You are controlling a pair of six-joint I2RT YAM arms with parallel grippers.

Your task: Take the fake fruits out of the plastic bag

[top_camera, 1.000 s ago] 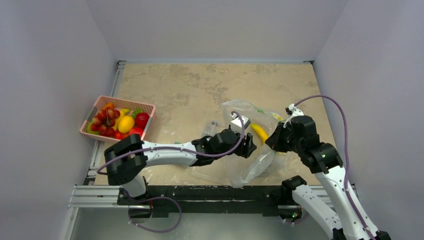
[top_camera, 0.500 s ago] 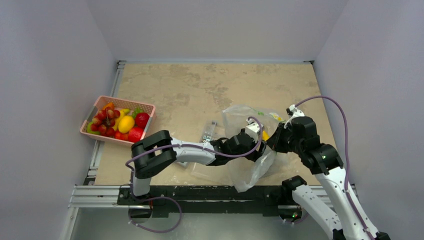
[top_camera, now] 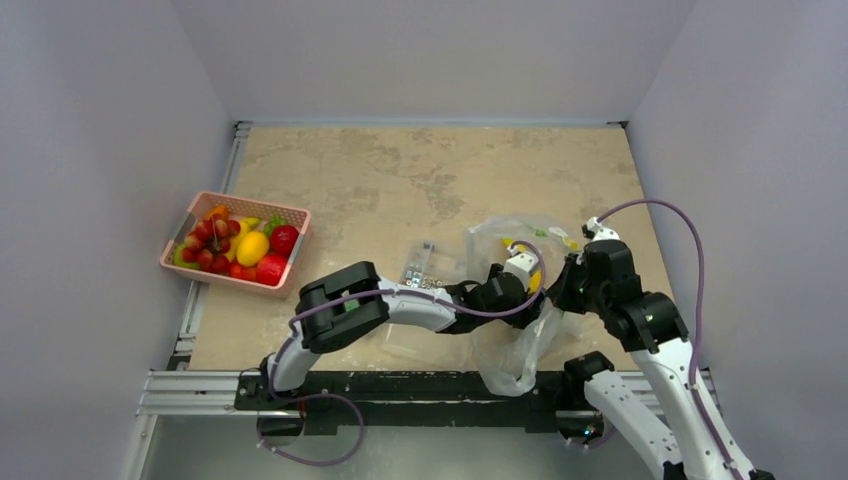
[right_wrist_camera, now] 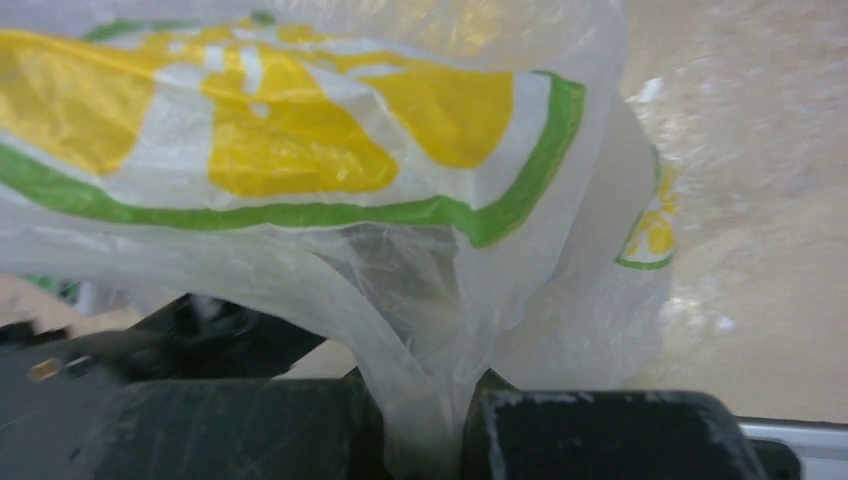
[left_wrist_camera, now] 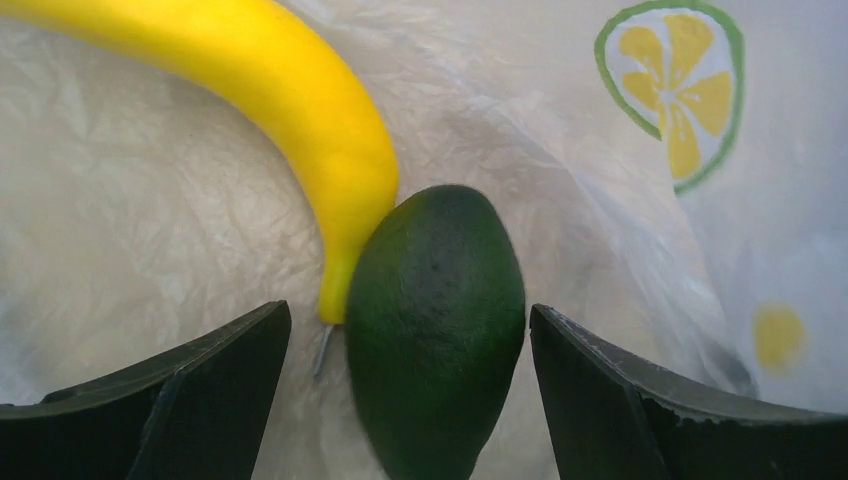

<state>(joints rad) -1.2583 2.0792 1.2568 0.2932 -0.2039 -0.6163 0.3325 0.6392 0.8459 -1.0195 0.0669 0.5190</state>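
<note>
The see-through plastic bag (top_camera: pixel 515 345) with lemon-slice prints lies at the near right of the table. My left gripper (top_camera: pixel 533 290) reaches inside it. In the left wrist view the left gripper (left_wrist_camera: pixel 410 400) is open, with a dark green avocado (left_wrist_camera: pixel 435 320) between its fingers (left_wrist_camera: pixel 200 400), untouched. The yellow banana (left_wrist_camera: pixel 290 90) lies just beyond, its tip against the avocado. My right gripper (top_camera: pixel 561 292) is shut on a gathered fold of bag film, and in its own view the right gripper (right_wrist_camera: pixel 430 425) pinches the bag (right_wrist_camera: pixel 300 150). No grapes show in the bag.
A pink basket (top_camera: pixel 292 215) of mixed fake fruit, with red grapes (top_camera: pixel 205 240), stands at the left table edge. A clear hard box of small metal parts (top_camera: pixel 418 265) lies just left of the bag, beside my left forearm. Grey walls enclose the table.
My left arm has stretched further right and gone deeper into the bag. The bag and my right gripper have shifted slightly right and toward the near edge.
</note>
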